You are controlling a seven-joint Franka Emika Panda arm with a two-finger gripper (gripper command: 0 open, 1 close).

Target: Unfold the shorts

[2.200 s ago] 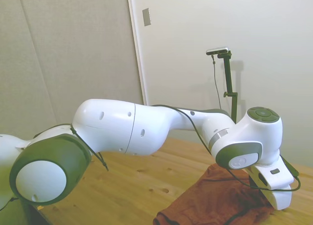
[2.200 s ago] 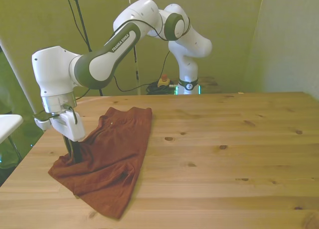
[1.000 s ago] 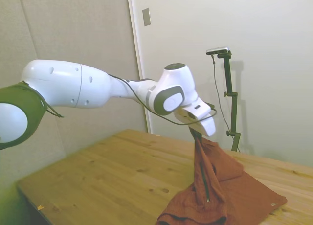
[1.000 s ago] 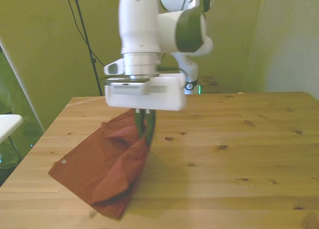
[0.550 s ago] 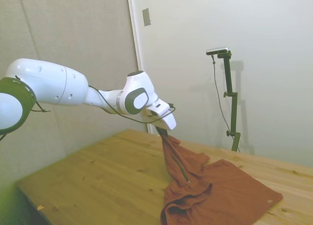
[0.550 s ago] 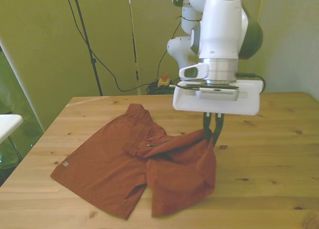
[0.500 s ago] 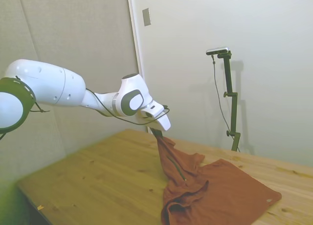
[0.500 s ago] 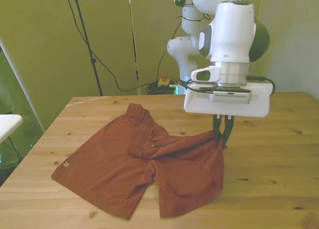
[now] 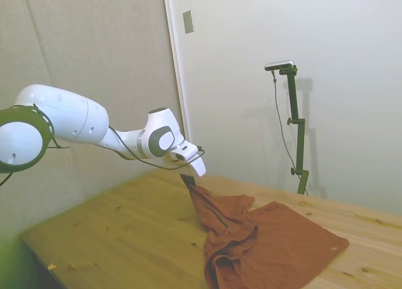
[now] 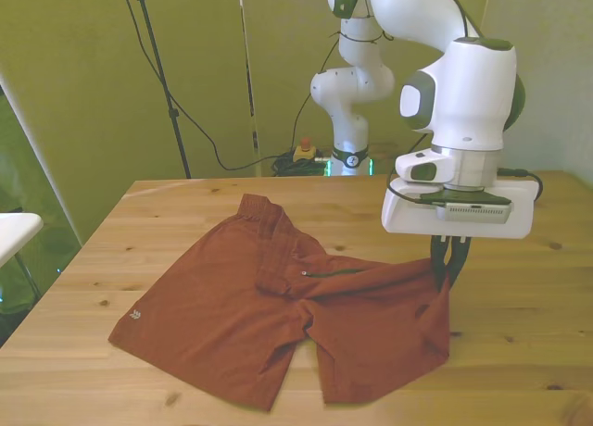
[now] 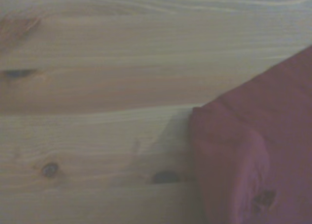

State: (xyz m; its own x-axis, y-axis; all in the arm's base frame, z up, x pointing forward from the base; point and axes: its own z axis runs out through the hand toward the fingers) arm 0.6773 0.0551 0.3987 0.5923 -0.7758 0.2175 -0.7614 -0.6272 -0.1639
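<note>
The gripper (image 10: 448, 270) pinched one leg of the shorts (image 10: 278, 319) at the front view's right, lifting it off the table (image 10: 519, 333). The unfolding looked nearly finished; next it would need lowering and releasing.

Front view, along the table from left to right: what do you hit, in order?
Flat leg of the shorts → waistband bunch → lifted leg → gripper pinching its corner → bare table.
</note>
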